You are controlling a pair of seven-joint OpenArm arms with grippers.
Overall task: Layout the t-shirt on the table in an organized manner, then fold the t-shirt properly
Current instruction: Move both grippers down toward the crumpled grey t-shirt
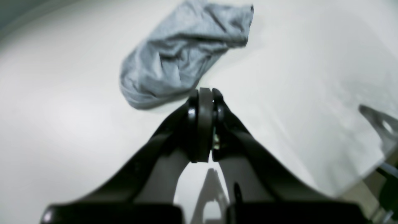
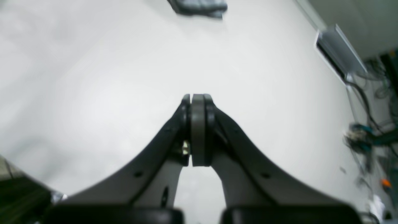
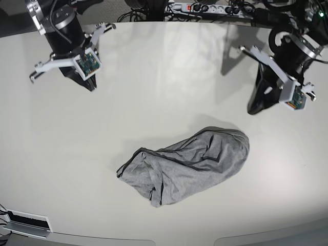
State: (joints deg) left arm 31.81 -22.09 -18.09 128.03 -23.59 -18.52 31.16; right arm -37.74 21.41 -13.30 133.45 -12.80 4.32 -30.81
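Observation:
The grey t-shirt (image 3: 187, 165) lies crumpled in a heap on the off-white table (image 3: 164, 77), toward the front middle, dark seams showing. It shows ahead of the fingers in the left wrist view (image 1: 183, 56) and at the top edge of the right wrist view (image 2: 199, 7). My left gripper (image 3: 254, 108) is shut and empty, hovering right of and behind the shirt, apart from it; its closed tips show in the left wrist view (image 1: 205, 93). My right gripper (image 3: 90, 86) is shut and empty at the back left, far from the shirt; it also shows in the right wrist view (image 2: 197, 98).
A power strip and cables (image 3: 205, 7) lie along the table's back edge. A white cable box (image 3: 25, 221) sits at the front left corner. Cables and clutter (image 2: 367, 137) lie beyond the table's edge in the right wrist view.

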